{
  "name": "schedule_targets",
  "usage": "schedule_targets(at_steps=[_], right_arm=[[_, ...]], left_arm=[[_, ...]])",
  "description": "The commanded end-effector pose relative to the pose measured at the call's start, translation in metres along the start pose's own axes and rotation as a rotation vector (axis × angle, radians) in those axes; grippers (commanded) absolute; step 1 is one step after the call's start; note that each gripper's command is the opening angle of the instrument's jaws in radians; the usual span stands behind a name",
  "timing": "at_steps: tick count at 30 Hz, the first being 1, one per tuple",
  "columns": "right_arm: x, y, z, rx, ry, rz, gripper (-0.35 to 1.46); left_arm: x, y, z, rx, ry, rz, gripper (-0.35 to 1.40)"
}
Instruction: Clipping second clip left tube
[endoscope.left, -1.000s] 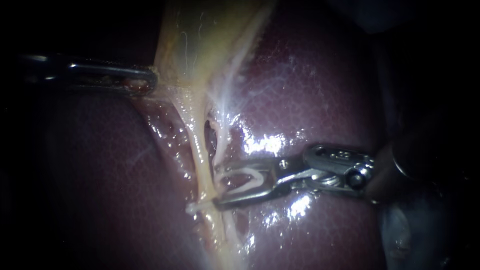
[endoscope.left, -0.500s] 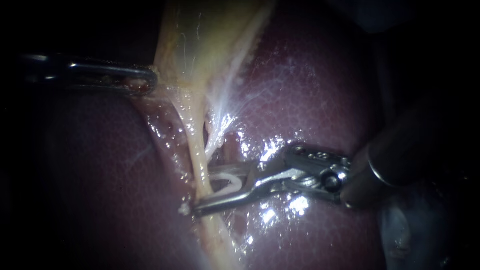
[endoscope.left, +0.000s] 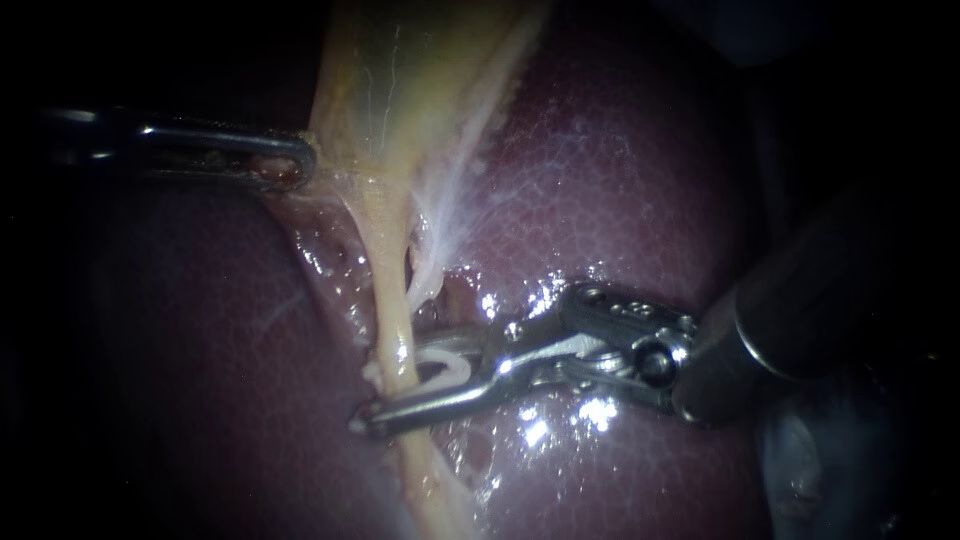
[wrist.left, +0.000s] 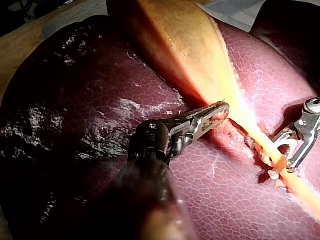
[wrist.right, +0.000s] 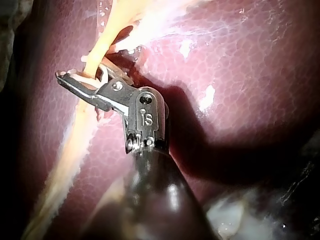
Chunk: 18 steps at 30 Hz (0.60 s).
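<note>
The pale yellow left tube (endoscope.left: 388, 290) runs down from the gallbladder (endoscope.left: 400, 70) across the dark red liver (endoscope.left: 620, 180). My right instrument (endoscope.left: 393, 385) reaches in from the right. Its jaws are open astride this tube, one on each side, and a white clip (endoscope.left: 452, 360) sits between them. A thinner whitish strand (endoscope.left: 428, 262) lies just right of the tube. My left instrument (endoscope.left: 296, 165) is shut on the gallbladder's edge and holds it to the left. The left wrist view shows that grip (wrist.left: 218, 112), and the right wrist view shows the jaws (wrist.right: 82, 74) around the tube.
Wet, glistening liver surface surrounds the tube on both sides. Thin white webbing (endoscope.left: 470, 190) fans out from the tubes toward the upper right. The right instrument's dark shaft (endoscope.left: 800, 310) crosses the right side of the endoscope view.
My right instrument has slid left along the liver. Its jaw tips, first just right of the tube, now reach past it with the tube between them. The left instrument has held still.
</note>
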Motion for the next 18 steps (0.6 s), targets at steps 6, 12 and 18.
schedule_targets(at_steps=[6, 12, 18], right_arm=[[0.0003, -0.0004, 0.0000, 0.008, 0.007, 0.000, 0.48], [-0.0008, 0.0010, -0.0006, 0.017, -0.009, -0.007, 0.44], [-0.0022, 0.0030, -0.0029, -0.052, -0.069, -0.015, 0.44]], left_arm=[[0.0000, 0.0000, 0.0000, 0.000, 0.000, 0.000, -0.35], [0.0001, 0.0000, 0.0001, -0.001, 0.000, 0.001, -0.35], [0.0002, 0.0001, 0.0001, 0.000, 0.000, 0.001, -0.35]])
